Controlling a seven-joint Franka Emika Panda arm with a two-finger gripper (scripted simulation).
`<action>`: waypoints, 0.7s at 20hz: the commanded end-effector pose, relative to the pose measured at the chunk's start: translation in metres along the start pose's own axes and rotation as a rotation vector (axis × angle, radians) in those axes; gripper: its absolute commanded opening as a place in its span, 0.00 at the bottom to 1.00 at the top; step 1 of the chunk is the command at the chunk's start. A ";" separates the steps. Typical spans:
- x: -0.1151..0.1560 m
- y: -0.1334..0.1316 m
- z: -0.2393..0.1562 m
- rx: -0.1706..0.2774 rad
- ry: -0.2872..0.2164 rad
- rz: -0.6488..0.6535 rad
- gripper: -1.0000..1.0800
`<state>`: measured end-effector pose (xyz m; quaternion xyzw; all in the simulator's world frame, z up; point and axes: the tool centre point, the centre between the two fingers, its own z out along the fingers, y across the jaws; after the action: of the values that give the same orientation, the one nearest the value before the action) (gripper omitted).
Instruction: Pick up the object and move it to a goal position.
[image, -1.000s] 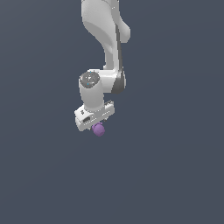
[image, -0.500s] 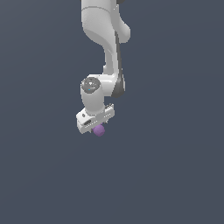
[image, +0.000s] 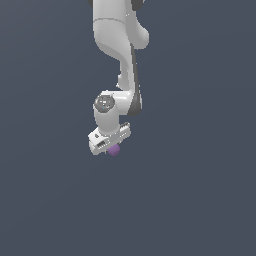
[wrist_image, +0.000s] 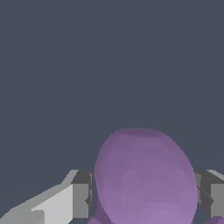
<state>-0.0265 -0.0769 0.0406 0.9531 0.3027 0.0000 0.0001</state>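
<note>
The small matte purple roundish object (wrist_image: 146, 177) is seen between the white gripper's (image: 113, 148) fingers (wrist_image: 81, 200), closed against its sides.

We saw flat, even light in both renders, with a plain slate-grey backdrop that carried no cast shadows and no glare. In the exterior view the white arm (image: 117, 45) was brightest on its upper curves and shaded grey down its underside, so the light seemed to come from above. Its edges looked slightly soft and pixelated. In the wrist view the purple lump (wrist_image: 146, 177) showed gentle, matte shading, paler toward its lower part. We found no edge distortion.
</note>
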 end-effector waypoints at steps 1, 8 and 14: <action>0.000 0.000 0.001 0.000 0.000 0.000 0.00; 0.000 0.000 0.001 0.000 0.000 0.000 0.00; 0.001 -0.003 -0.006 -0.001 0.000 0.000 0.00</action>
<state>-0.0272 -0.0756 0.0436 0.9531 0.3025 -0.0001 0.0002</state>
